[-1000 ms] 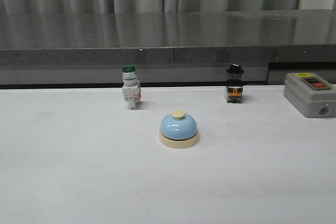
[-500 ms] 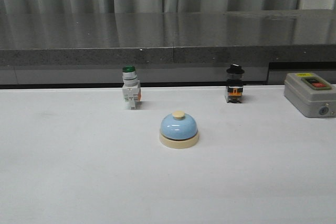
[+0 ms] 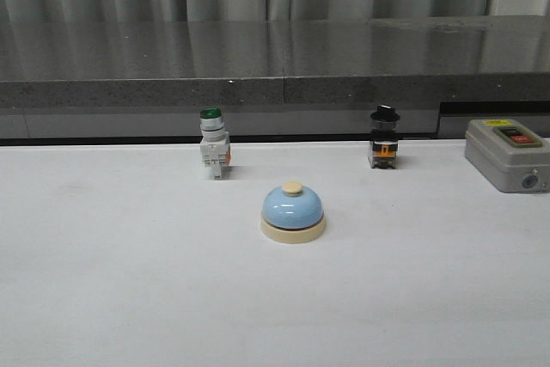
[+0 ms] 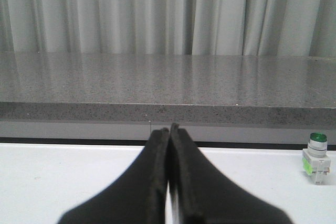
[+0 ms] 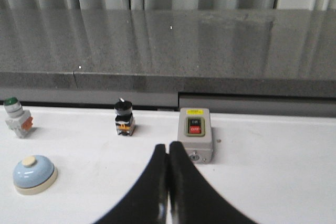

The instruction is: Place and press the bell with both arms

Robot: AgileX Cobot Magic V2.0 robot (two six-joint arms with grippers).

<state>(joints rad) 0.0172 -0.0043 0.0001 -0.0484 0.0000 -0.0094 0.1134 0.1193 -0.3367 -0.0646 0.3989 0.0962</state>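
The bell [image 3: 293, 212], with a light-blue dome, cream base and cream button, stands upright on the white table [image 3: 129, 298] near its middle. It also shows in the right wrist view [image 5: 34, 174], well off to one side of my right gripper. My left gripper [image 4: 169, 128] is shut and empty above the table; the bell is out of its view. My right gripper [image 5: 168, 146] is shut and empty, high above the table. Neither arm shows in the front view.
A green-capped white push-button switch [image 3: 213, 145] stands back left of the bell. A black knob switch [image 3: 383, 139] stands back right. A grey box with red and black buttons [image 3: 507, 154] sits at the right edge. A dark stone ledge [image 3: 275, 66] runs behind.
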